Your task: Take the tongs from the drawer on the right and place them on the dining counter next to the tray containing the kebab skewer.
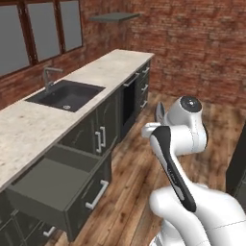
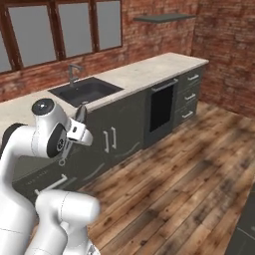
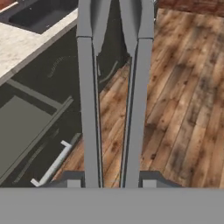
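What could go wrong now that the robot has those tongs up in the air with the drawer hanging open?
The pincer grips the tongs near one end, so their long arms stick far out; a swing could knock them on the worktop edge or work them loose onto the wooden floor. The drawer juts open beside the base, so driving off might clip its front.

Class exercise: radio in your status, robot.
Gripper shut on tongs, lifted above floor. Drawer open below worktop. Nothing blocking.
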